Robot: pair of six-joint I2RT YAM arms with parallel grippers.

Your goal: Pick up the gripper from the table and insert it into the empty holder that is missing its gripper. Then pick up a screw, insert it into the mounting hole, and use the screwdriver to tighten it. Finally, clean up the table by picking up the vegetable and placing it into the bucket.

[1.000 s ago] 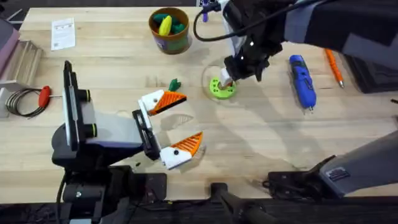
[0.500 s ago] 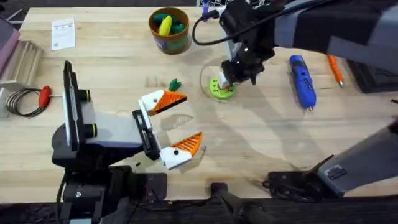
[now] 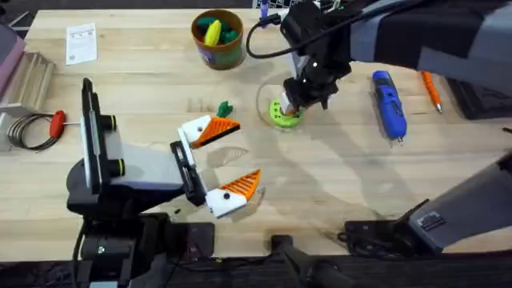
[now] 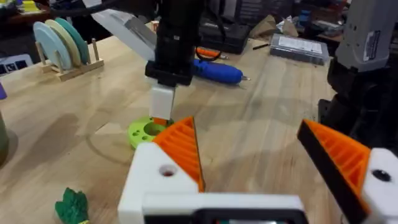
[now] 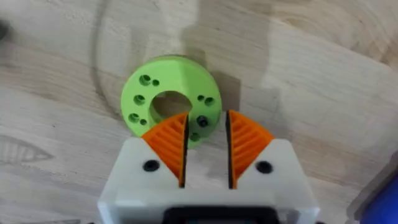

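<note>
My left gripper (image 3: 243,154) stands open above the table's middle. Each of its white holders (image 3: 194,130) carries an orange gripper tip (image 3: 220,129). My right gripper (image 3: 292,106) reaches down onto the lime-green disc (image 3: 282,115). In the right wrist view its orange pads (image 5: 169,138) stand slightly apart, open, on either side of a dark screw (image 5: 202,120) seated in the disc (image 5: 144,93). The blue screwdriver (image 3: 390,104) lies to the right of it. The green vegetable (image 3: 225,108) lies between the disc and the left gripper. The bucket (image 3: 218,50) stands at the back.
A yellow toy corn (image 3: 212,32) sits in the bucket. An orange-handled tool (image 3: 430,86) lies at the far right. A red-handled tool (image 3: 57,123) with a wire coil, a grey block (image 3: 32,74) and a paper card (image 3: 81,42) are at the left.
My right gripper has shifted a little to the left and settled lower onto the green disc. The left arm has not moved.
</note>
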